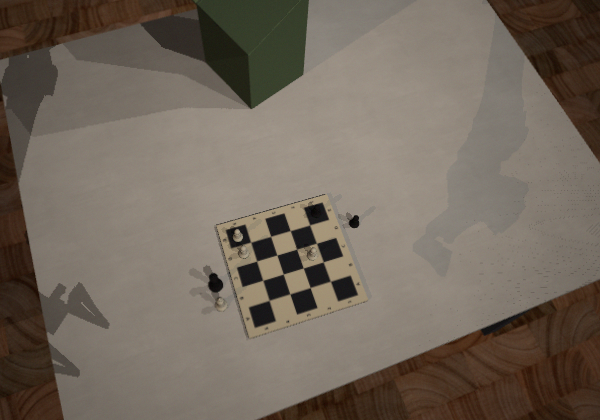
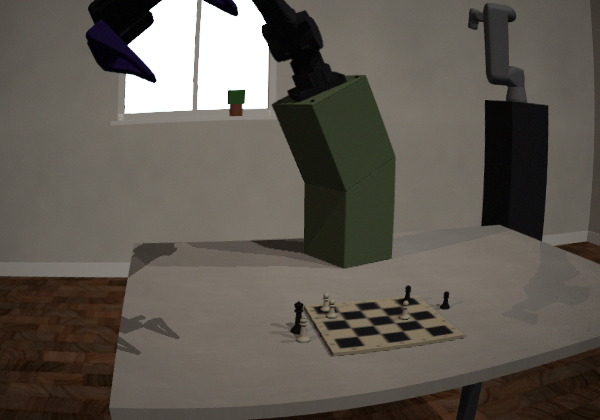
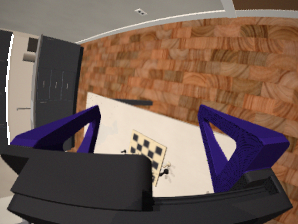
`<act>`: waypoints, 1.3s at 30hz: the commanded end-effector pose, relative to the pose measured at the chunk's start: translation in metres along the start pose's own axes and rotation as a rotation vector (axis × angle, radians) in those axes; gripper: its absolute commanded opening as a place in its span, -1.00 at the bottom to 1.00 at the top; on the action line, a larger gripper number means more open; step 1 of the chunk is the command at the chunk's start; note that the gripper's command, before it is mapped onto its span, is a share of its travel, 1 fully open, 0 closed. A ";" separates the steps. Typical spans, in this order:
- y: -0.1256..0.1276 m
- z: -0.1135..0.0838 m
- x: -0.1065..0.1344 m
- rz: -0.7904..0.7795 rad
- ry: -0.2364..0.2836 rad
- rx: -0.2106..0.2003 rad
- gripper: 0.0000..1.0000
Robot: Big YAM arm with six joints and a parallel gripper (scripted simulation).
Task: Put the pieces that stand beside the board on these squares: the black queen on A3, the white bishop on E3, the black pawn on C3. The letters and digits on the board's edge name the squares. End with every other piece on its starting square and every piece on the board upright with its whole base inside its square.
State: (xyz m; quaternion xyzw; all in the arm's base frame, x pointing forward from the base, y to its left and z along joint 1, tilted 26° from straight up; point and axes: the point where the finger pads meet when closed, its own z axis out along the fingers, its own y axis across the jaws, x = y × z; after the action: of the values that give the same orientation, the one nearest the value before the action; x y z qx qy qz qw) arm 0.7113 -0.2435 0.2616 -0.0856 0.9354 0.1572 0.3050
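Note:
The black queen [image 1: 215,283] [image 2: 298,317] stands left of the board [image 1: 298,282] [image 2: 372,340] [image 3: 161,160]. The white bishop [image 1: 220,304] [image 2: 303,331] stands close to it, nearer the front. The black pawn [image 1: 354,221] [image 2: 445,300] stands off the board's right edge, near the back. All three are upright on the table. The middle column's squares A3, C3 and E3 are bare. My gripper [image 2: 195,47] [image 3: 149,110] is wide open and empty, high above the table at upper left of the exterior view; only its shadow shows in the top view.
On the board, a white piece [image 1: 237,235] stands on the back left corner square, with another [image 1: 243,252] just in front. A third white piece [image 1: 312,254] is right of C3. A black piece [image 1: 316,212] stands on the back right corner. A green pedestal [image 1: 277,45] [image 2: 350,170] stands behind.

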 end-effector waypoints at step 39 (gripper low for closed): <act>-0.004 0.088 0.109 -0.540 0.230 0.226 1.00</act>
State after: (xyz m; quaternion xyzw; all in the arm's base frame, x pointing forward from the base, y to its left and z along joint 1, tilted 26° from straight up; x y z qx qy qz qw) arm 0.6678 -0.2405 0.1136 -0.2347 0.9496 -0.0025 0.2076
